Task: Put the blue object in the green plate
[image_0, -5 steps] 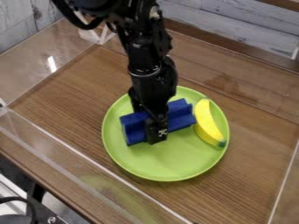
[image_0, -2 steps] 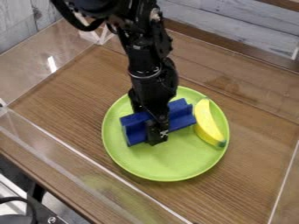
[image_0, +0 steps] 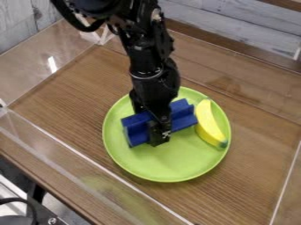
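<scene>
- Compared with the earlier frames, hardly anything differs: the blue block [image_0: 182, 115], the green plate [image_0: 173, 164] and the banana [image_0: 209, 124] keep their places, and the black arm [image_0: 148, 51] holds nearly the same pose.
- The hand [image_0: 157, 130] is still down at the middle of the block, covering part of it; its dark fingers blend together, so I cannot tell whether they are open or closed on the block.
- The blue block is within the round outline of the green plate, toward its upper half in the view, with one end pointing toward the banana.
- A small pale patch shows beside the upper arm; it is too small to read as a label or writing.
- The plate is lime green, round and shallow, with a smooth, plastic-looking surface and a raised rim.
- The block is dark blue and elongated, with straight edges; its visible parts show on both sides of the hand.
- The banana is yellow, curved and smooth, with a darker greenish lower tip; it lies at the plate's right side in the view, near the block's end.
- The arm is glossy black, built of bulky jointed segments, with a black cable looping at the top left.
- The table [image_0: 59, 105] is brown with a fine wood grain.
</scene>
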You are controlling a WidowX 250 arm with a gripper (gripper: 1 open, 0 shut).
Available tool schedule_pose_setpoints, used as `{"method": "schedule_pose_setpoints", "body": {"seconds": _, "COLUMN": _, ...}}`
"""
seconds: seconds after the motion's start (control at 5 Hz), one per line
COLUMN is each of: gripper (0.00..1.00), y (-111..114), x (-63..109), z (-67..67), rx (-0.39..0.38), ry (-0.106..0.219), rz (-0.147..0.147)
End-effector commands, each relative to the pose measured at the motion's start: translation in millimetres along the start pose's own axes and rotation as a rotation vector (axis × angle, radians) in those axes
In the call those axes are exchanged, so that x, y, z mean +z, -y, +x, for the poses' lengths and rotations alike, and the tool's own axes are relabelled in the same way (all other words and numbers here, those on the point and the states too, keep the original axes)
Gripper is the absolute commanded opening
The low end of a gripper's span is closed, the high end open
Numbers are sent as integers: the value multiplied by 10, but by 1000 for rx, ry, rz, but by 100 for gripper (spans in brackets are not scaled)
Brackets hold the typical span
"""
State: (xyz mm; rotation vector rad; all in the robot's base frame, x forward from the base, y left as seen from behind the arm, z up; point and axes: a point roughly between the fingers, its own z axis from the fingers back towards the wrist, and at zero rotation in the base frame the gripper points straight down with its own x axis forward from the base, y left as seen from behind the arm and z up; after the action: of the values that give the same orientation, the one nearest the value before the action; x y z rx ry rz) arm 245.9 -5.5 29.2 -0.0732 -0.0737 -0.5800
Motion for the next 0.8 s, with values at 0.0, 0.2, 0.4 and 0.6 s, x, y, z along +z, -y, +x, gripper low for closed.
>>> {"method": "schedule_pose_setpoints", "body": {"seconds": 0.0, "gripper": 0, "y": 41, "x": -1, "z": 38, "rx": -8, "ry": 11, "rz": 2}}
{"method": "schedule_pose_setpoints", "body": {"seconds": 0.2, "gripper": 0, "y": 57, "x": -10, "z": 45, "rx": -3, "ry": 13, "rz": -1}}
{"method": "schedule_pose_setpoints", "body": {"seconds": 0.4, "gripper": 0, "y": 74, "x": -17, "z": 52, "rx": 2, "ry": 15, "rz": -4}}
{"method": "schedule_pose_setpoints", "body": {"seconds": 0.6, "gripper": 0, "y": 90, "x": -24, "z": 59, "rx": 7, "ry": 17, "rz": -7}}
